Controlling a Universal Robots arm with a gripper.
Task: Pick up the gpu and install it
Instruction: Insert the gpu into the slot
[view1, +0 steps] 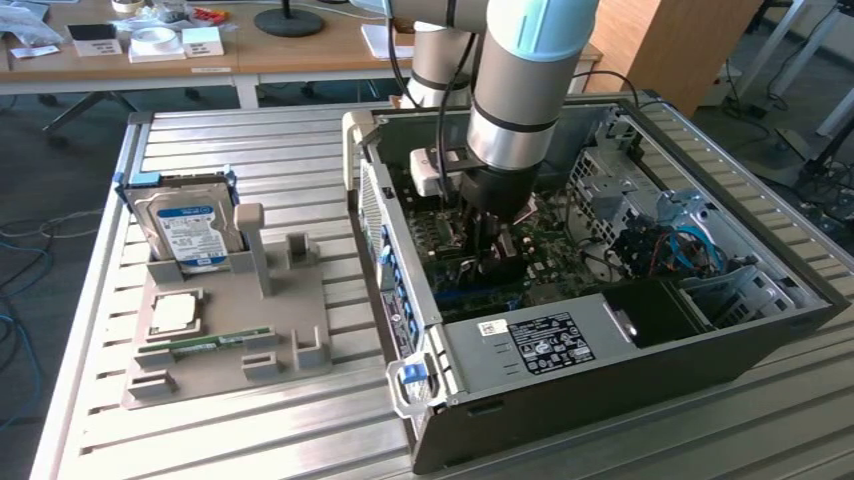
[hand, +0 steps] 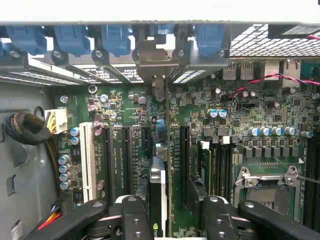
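The gpu (hand: 157, 200) stands edge-on, very slim, along a slot of the green motherboard (hand: 125, 110) in the wrist view. Its metal bracket (hand: 156, 62) sits against the case's rear slot openings. My gripper (hand: 175, 217) straddles the card's near end. Its black fingers (hand: 134, 217) stand apart, and motherboard shows between the card and the far finger, so the gripper is open. In the exterior view the gripper (view1: 487, 250) is lowered deep into the open computer case (view1: 601, 370), over the board.
Blue latches (hand: 115, 37) line the case's rear slots. A CPU socket (hand: 267, 185) and a black cable bundle (hand: 25, 127) flank the card. Beside the case, a grey fixture (view1: 227, 340) holds a hard drive (view1: 187, 225), a processor (view1: 174, 312) and a green memory stick (view1: 200, 345).
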